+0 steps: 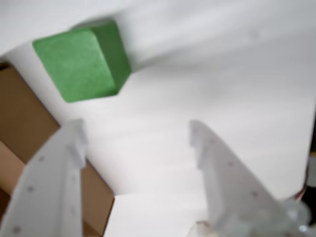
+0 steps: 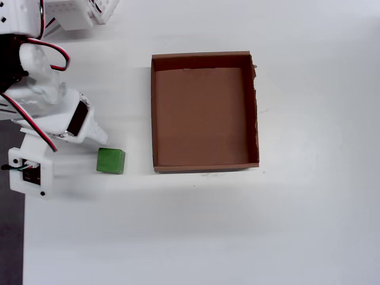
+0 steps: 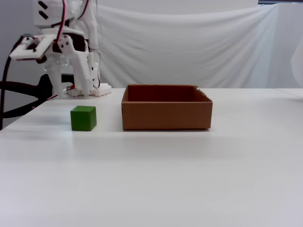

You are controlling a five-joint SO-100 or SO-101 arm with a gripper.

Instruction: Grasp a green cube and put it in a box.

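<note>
gripper (image 1: 136, 143) jaws spread wide, holding nothing | green cube (image 1: 84, 61) on the table, ahead and left of the fingertips in wrist view, not between them | overhead: gripper hangs just up-left of the cube (image 2: 110, 161), must shift over it | box (image 2: 155, 113) empty, just right of cube

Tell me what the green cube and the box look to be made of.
Green cube: matte, faintly grainy faces with rounded edges, so probably foam or painted wood; can't tell which. Box: plain brown cardboard, dull finish, thin walls, one ragged torn edge.
</note>
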